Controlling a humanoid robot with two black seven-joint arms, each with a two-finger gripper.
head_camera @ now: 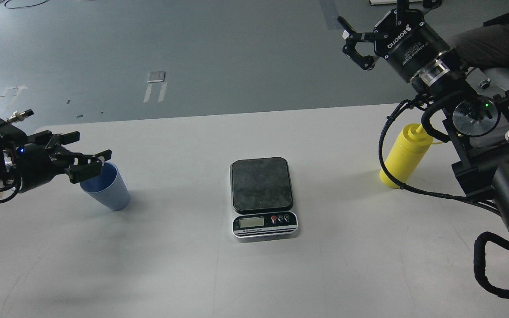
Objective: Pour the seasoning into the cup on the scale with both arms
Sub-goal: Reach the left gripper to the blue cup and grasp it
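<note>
Little of the task can be judged done. The scale (262, 194) is taken as landmark: its dark platform is bare. The cup (107, 189) stands well to its left on the surface (192, 274), with the left pincer (90, 164) spread at its rim; whether the rim is actually touched cannot be told. The seasoning (404, 155) stands upright well to the right of the scale, untouched, while the right pincer (355, 40) is held released, high beyond it. Left to do: the cup placed on the scale, the bottle grasped, the pouring. The surface is pale and plain; beyond it a grey floor (192, 53) with tape marks is seen.
</note>
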